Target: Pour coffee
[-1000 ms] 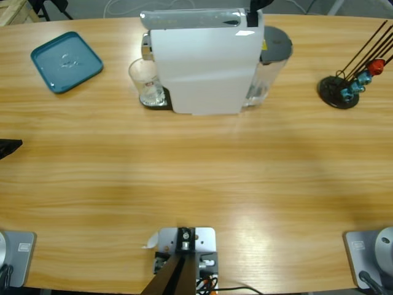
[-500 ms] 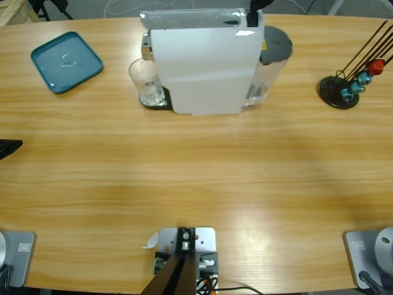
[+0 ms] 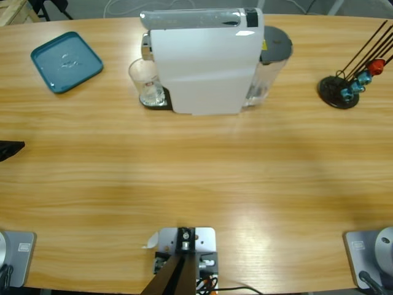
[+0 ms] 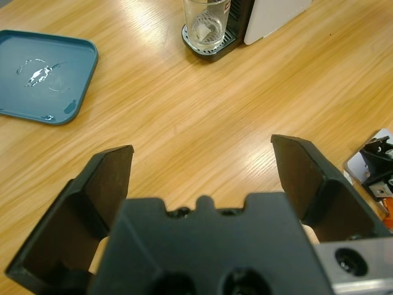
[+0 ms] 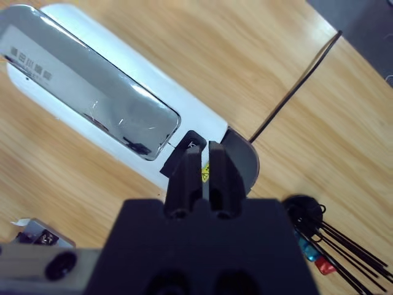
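Observation:
A clear drinking glass stands on the drip tray of the white coffee machine. The glass looks clear, and no coffee shows in any view. My left gripper is open and holds nothing. It hovers well above the bare table and points toward the glass. Only its black tip shows at the left edge of the high view. My right gripper is shut on nothing, above the machine's top and looking down on it. It is out of the high view.
A teal square tray lies at the far left and holds a few drops of water. A black stand with thin rods and coloured beads sits at the right. The machine's grey water tank is to the left of it.
The black gripper that showed at the top edge over the machine has left the high view. The left gripper's tip has barely moved.

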